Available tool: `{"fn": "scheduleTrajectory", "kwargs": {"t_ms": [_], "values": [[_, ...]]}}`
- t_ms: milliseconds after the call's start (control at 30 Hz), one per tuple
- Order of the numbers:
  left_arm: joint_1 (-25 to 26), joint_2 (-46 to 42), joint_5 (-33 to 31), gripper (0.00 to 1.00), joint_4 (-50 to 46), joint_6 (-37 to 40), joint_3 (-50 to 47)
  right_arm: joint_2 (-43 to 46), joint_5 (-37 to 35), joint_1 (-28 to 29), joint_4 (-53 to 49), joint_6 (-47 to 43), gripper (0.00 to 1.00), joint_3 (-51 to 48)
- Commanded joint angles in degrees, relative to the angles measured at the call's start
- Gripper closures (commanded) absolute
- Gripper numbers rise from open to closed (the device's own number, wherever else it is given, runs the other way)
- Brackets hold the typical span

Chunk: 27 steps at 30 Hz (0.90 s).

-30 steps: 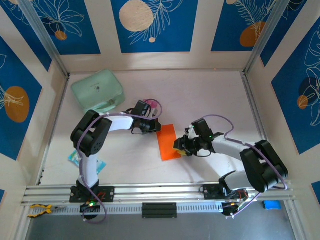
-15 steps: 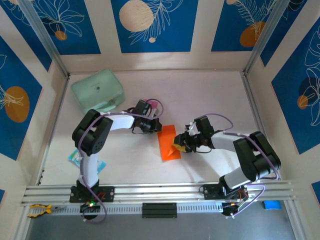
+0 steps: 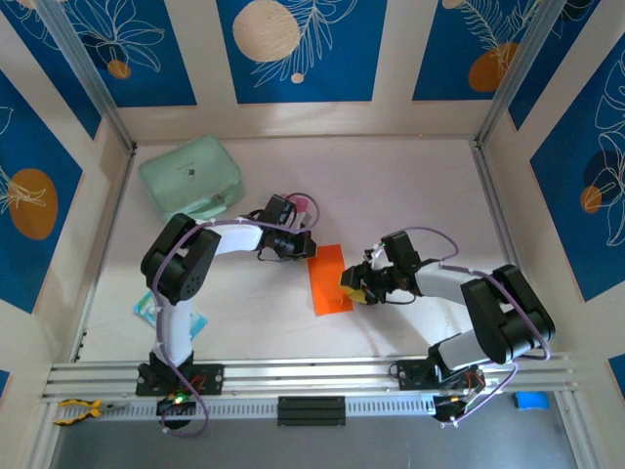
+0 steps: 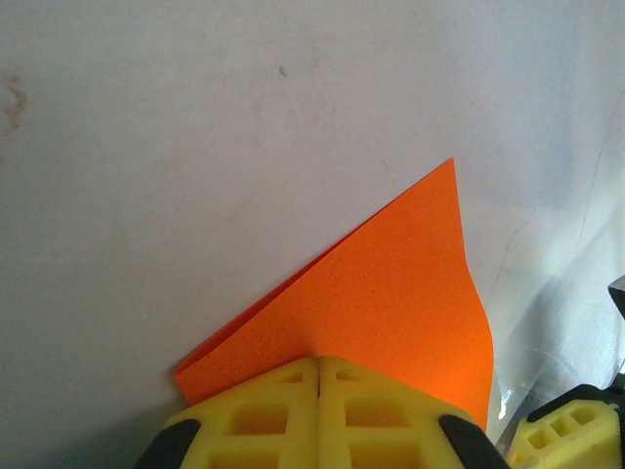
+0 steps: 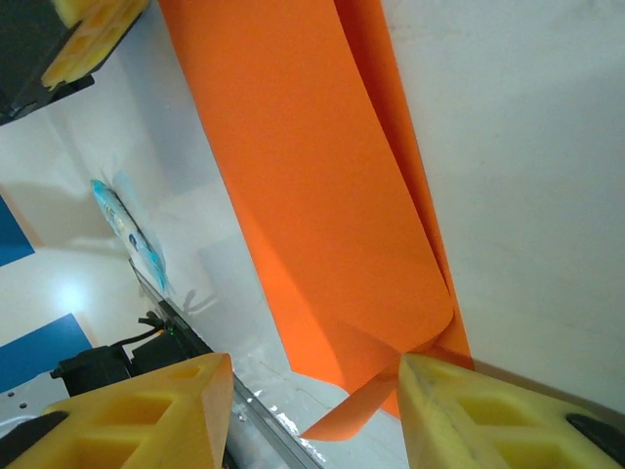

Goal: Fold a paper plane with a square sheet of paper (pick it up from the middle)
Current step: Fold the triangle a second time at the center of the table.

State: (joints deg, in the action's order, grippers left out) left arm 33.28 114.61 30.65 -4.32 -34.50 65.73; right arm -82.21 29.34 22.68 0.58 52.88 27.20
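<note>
orange square sheet of paper (image 3: 327, 278), folded double, one edge curled

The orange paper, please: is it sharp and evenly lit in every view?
Top external: orange paper sharp, evenly lit. Left wrist: crisp, evenly lit. Right wrist: vivid, its curl darker underneath; a bright spot flares near the left edge.

An orange sheet of paper (image 3: 327, 278), folded to a narrow strip, lies on the white bench (image 3: 420, 186). The left end effector (image 3: 307, 250) meets its far left corner, and the right end effector (image 3: 352, 285) is at its right edge. A mint-green case (image 3: 190, 176) sits well apart, far left.
</note>
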Motion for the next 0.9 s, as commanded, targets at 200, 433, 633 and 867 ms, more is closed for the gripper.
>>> {"fn": "scheduleTrajectory", "kwargs": {"t_ms": [200,433,633,867], "values": [[0.03,1.33,-0.55,0.97,-3.33,0.86,0.36,1.15,-0.84,0.9,-0.48,3.0,0.5,-2.79],[-0.04,1.12,-0.72,0.96,-3.42,0.92,0.28,2.01,-1.27,1.11,-0.26,3.58,0.51,-3.36],[-0.03,1.08,-1.09,0.96,-3.37,0.65,0.33,2.51,-1.6,1.53,-1.27,4.08,0.51,-3.22],[0.01,0.93,-1.38,0.97,-3.33,0.34,0.1,3.83,-3.78,2.89,-2.97,4.91,0.52,-3.36]]}}
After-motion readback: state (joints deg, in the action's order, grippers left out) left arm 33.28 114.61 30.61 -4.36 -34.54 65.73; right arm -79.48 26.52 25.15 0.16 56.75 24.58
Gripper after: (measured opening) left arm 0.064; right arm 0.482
